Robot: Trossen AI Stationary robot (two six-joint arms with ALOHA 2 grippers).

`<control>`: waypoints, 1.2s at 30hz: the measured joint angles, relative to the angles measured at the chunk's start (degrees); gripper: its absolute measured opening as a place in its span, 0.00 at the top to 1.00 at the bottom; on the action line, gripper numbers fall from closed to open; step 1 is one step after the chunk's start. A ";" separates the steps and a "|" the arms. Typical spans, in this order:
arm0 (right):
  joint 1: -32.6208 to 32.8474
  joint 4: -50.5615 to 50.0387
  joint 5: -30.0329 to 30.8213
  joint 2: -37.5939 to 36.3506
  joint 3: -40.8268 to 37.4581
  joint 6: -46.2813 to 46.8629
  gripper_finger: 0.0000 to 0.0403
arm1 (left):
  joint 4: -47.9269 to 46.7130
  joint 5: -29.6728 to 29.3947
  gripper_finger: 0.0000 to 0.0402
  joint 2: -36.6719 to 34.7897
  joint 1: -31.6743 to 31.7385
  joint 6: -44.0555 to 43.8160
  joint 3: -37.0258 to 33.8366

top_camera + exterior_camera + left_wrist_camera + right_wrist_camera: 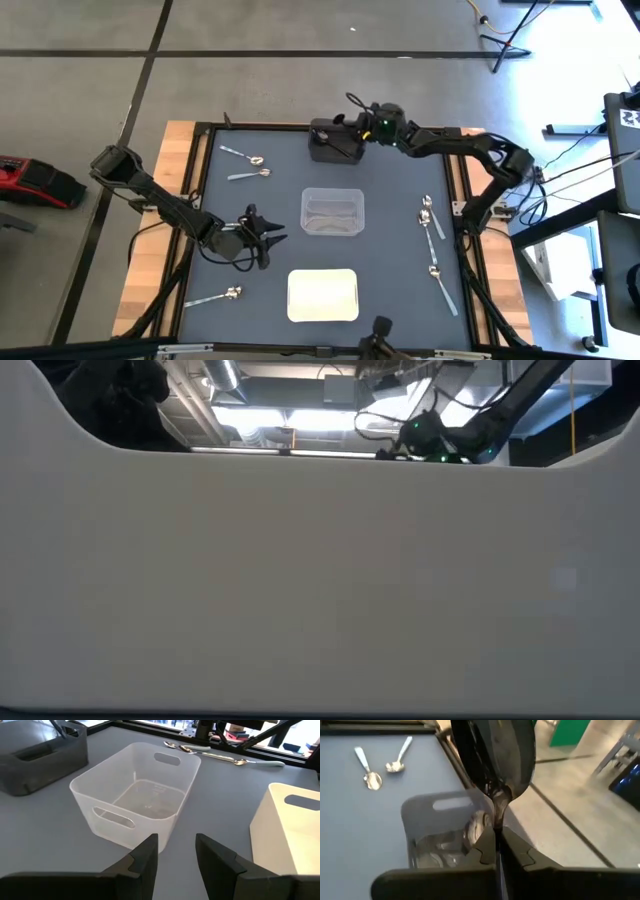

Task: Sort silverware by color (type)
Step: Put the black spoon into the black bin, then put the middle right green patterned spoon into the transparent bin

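Currently the left gripper hovers over the tabletop, left of the clear tray, its fingers standing apart with nothing between them. Silver spoons lie loose nearby: one at the near left, two at the far left. Further right, the white tray sits near the front edge, and a cluster of spoons lies along the right side. At the far edge, the right gripper is clamped on a dark spoon directly over the black tray. To finish well, it should probably lower the spoon inside the tray walls before letting go, so it cannot bounce out. Open room lies between the trays; the black tray sits close to the far frame rail, leaving little margin there.
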 joint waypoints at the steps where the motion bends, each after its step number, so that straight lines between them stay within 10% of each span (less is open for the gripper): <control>1: 0.06 -0.11 0.00 0.44 0.00 0.10 1.00 | 0.02 0.03 0.69 0.00 0.00 0.00 0.00; 9: 0.20 -4.21 -0.47 1.64 0.00 0.34 0.96 | 0.04 2.81 0.69 0.00 -0.04 -0.02 0.00; 20: 0.30 -10.55 0.11 -6.05 -0.02 -0.08 0.62 | 0.07 3.75 0.69 0.00 0.30 -0.08 0.02; 36: 25.90 -66.81 7.77 -36.70 -0.04 28.06 0.63 | 3.13 0.97 0.69 6.44 -4.55 -6.06 0.07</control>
